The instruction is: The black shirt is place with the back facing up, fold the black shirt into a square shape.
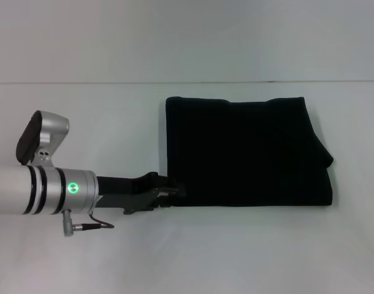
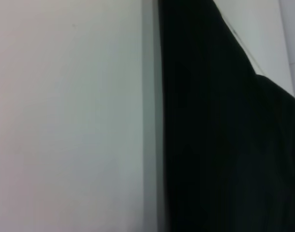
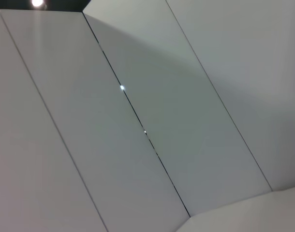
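Shirt [image 1: 248, 153] lies folded on the surface [image 1: 113, 257]. Left gripper [image 1: 175, 191] meets its near left corner; I cannot tell how its jaws stand. A shallow grip could drop layers mid-fold.

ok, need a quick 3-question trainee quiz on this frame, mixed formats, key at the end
1. True or false: the black shirt lies fully spread out, with both sleeves extended.
2. Multiple choice: the left hand is at which part of the shirt? A) the far right corner B) the near left corner C) the middle of the far edge
3. Short answer: what does the head view show of the right hand?

Key:
1. False. It is already folded into a compact, roughly rectangular shape on the white table.
2. B.
3. Nothing. The right hand is out of the head view, and the right wrist view shows only pale panels.
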Action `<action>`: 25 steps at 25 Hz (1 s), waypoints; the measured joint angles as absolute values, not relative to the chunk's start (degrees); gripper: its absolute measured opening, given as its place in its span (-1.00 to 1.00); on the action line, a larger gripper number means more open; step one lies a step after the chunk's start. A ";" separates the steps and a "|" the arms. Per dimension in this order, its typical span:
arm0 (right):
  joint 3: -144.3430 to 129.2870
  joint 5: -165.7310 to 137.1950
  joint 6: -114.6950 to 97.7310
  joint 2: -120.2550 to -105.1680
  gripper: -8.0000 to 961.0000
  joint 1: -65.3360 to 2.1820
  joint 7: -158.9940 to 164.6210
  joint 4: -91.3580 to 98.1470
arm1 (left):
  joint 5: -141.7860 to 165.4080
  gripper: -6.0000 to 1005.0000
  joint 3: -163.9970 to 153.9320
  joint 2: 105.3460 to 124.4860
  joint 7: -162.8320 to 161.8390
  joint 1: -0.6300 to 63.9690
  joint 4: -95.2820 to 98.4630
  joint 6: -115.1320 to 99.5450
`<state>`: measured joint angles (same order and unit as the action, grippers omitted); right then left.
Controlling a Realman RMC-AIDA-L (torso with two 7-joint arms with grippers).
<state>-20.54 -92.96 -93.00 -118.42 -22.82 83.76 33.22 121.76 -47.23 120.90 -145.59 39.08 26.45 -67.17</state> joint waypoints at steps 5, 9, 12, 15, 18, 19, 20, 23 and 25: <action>-20.34 -92.92 -93.25 -118.45 0.45 -22.83 84.05 33.15 | 121.78 -0.07 -49.13 120.99 -146.12 40.65 25.79 -65.06; -20.23 -92.90 -93.30 -118.47 0.45 -22.68 84.28 33.11 | 121.80 -0.10 -49.58 121.30 -145.80 40.89 26.46 -64.90; -20.21 -92.84 -93.32 -118.42 0.45 -22.61 84.49 32.76 | 121.82 -0.13 -50.59 121.57 -145.86 40.73 27.37 -64.95; -20.21 -92.73 -93.33 -118.25 0.45 -22.58 84.61 32.51 | 121.83 -0.15 -52.10 121.54 -146.16 40.98 27.35 -64.81; -20.21 -92.66 -93.34 -118.22 0.45 -22.68 84.74 32.51 | 121.83 -0.34 -52.34 121.63 -146.18 41.04 27.46 -64.79; -20.21 -92.66 -93.34 -118.22 0.45 -22.70 84.77 32.51 | 121.83 -0.40 -52.35 121.65 -146.18 41.05 27.49 -64.84; -20.21 -92.65 -93.31 -118.21 0.45 -22.74 84.78 32.51 | 121.83 -0.46 -52.36 121.64 -146.16 41.05 27.52 -65.06; -20.21 -92.62 -93.09 -118.21 0.45 -22.87 84.80 32.44 | 121.82 -0.76 -52.28 121.44 -145.12 40.58 28.09 -66.69; -20.18 -92.59 -93.00 -118.21 0.45 -22.98 84.81 32.38 | 121.57 -0.87 -51.78 121.27 -143.83 39.48 29.24 -68.87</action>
<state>-20.18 -92.59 -93.00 -118.21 -22.98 84.81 32.38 121.57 -51.78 121.27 -143.83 39.48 29.24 -68.86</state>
